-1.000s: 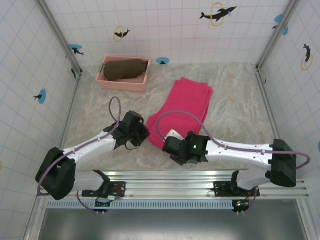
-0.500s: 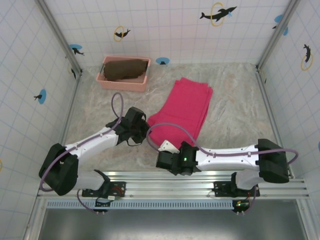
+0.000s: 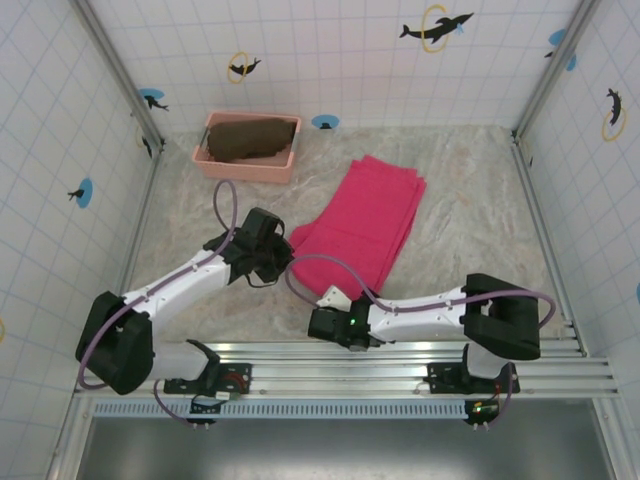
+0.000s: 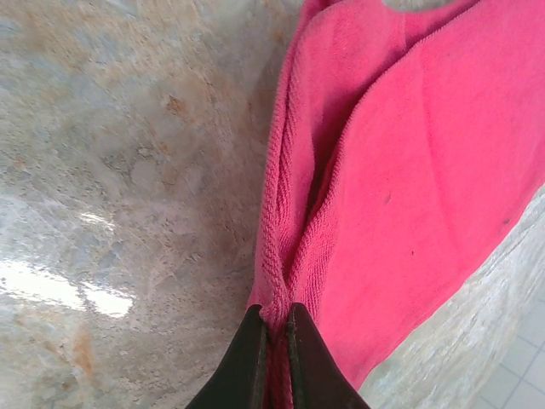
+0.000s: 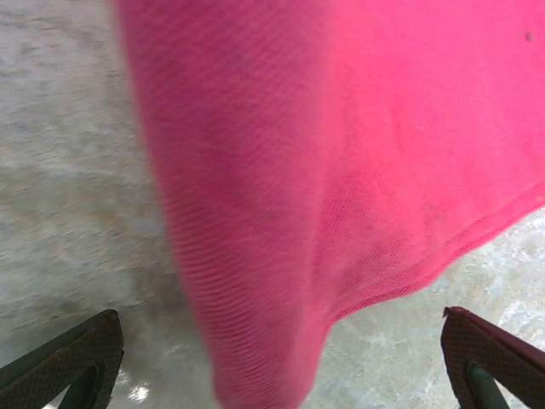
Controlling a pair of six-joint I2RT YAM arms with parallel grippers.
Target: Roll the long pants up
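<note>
Left wrist view: the long pants [image 4: 409, 170], folded on the table [image 3: 470, 240], were clamped at a ribbed hem by the left gripper [image 4: 274, 336], likely to start the roll; the right gripper [image 5: 281, 358] was held wide open above the near edge.

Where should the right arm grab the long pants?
The near edge of the long pants, at its free right corner. The left gripper is shut on the edge's left corner, so a matching pinch should keep it straight. Bring the open right gripper in low from the near side: the cloth is held up at its near edge, so only that edge offers a lip.
</note>
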